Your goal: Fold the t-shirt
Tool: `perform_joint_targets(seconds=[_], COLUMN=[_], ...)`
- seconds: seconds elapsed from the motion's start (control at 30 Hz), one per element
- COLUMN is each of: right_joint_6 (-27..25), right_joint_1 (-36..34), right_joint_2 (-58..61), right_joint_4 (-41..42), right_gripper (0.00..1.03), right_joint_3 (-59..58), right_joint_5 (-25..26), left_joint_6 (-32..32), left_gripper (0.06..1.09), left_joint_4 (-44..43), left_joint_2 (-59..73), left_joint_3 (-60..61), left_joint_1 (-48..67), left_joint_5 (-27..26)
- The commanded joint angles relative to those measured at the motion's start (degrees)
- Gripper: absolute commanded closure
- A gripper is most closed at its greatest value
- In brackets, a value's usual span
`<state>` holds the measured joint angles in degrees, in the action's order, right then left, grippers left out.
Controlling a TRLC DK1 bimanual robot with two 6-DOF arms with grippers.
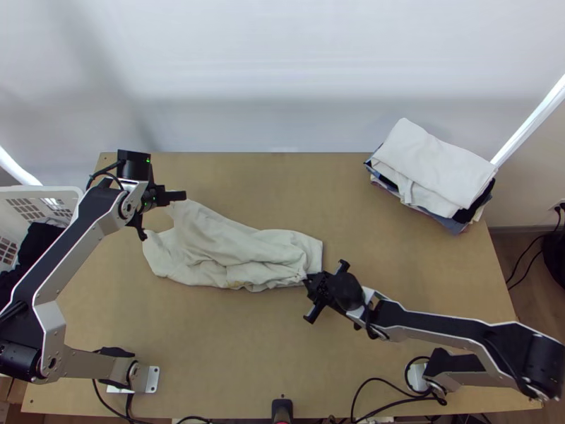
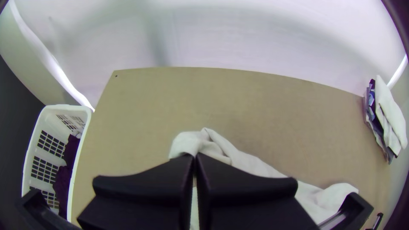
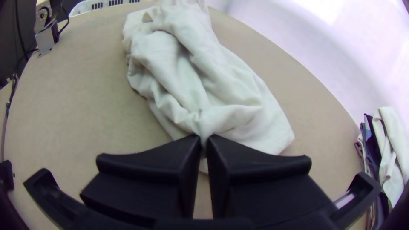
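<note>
Left arm nearest, over desk; pale t-shirt bunched lengthwise on desk's left and middle. Probably light, soft, limp, not fragile; creases easily, so corners or hem look the best hold, spread apart. Left fingers closed on its far-left end, right fingers pinched on its near edge, right end

No legible text, label, brand, number or sign is found in any of the three views.
</note>
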<state>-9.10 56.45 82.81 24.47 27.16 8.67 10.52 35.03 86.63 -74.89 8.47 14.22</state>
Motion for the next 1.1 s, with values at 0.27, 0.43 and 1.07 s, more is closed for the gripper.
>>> perform_joint_targets(seconds=[0.27,0.43,1.07], right_joint_6=[2.6,2.8,-12.1], right_joint_1=[-7.1,-9.5,-21.6], right_joint_2=[-15.3,-19.1,-9.2], right_joint_4=[-4.1,-7.5,-9.4], right_gripper=[1.00,1.00,1.00], right_joint_3=[2.8,7.6,51.0], right_joint_5=[3.5,6.3,8.5], left_joint_6=[0.8,0.6,0.0], left_gripper=[1.05,1.05,1.05], left_joint_4=[-0.4,-0.1,1.7], left_joint_2=[-1.8,-0.3,-4.1], left_joint_3=[-10.8,-21.8,-40.5], left_joint_1=[-5.0,-8.1,-9.0], left_joint_5=[0.5,0.5,0.5])
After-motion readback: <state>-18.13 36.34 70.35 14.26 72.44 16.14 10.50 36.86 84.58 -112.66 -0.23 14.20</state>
